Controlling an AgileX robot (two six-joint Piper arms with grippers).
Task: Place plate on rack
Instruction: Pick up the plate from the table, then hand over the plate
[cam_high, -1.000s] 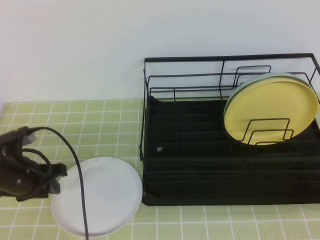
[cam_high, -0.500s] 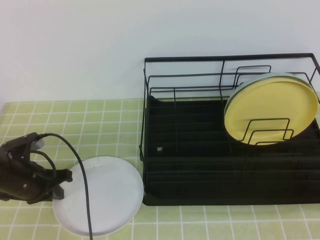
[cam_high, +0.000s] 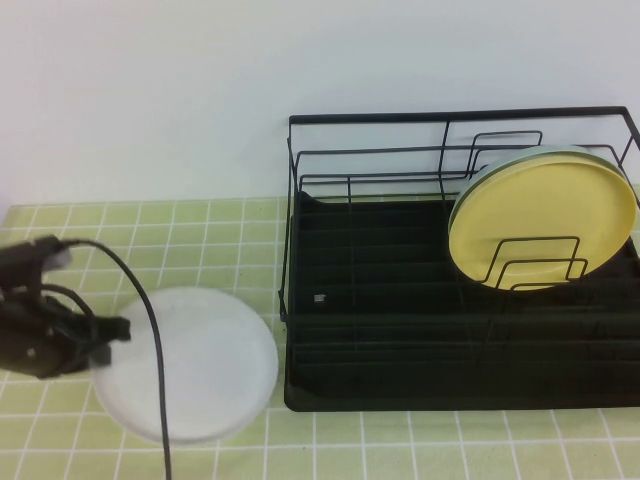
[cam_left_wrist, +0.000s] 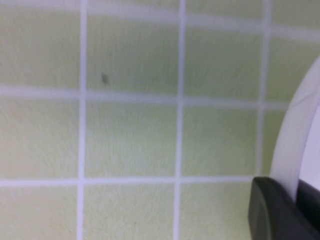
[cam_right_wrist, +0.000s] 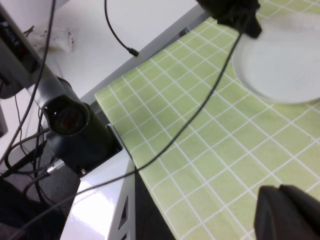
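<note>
The white plate (cam_high: 195, 365) lies low over the green tiled table, left of the black wire rack (cam_high: 400, 340). My left gripper (cam_high: 108, 335) is at the plate's left edge, shut on its rim. In the left wrist view the white rim (cam_left_wrist: 295, 145) runs between the two dark fingers (cam_left_wrist: 270, 212). My right gripper (cam_right_wrist: 292, 212) is out of the high view; in the right wrist view its dark fingers are together and empty above the tiles, far from the plate (cam_right_wrist: 285, 65).
A yellow plate (cam_high: 540, 215) stands upright in the rack's right dividers with a pale green plate (cam_high: 520, 158) behind it. The left arm's black cable (cam_high: 150, 330) crosses the white plate. A table edge and the left arm's base show in the right wrist view.
My left gripper has moved slightly up with the plate's rim in it. The plate has shifted left, away from the rack's corner.
</note>
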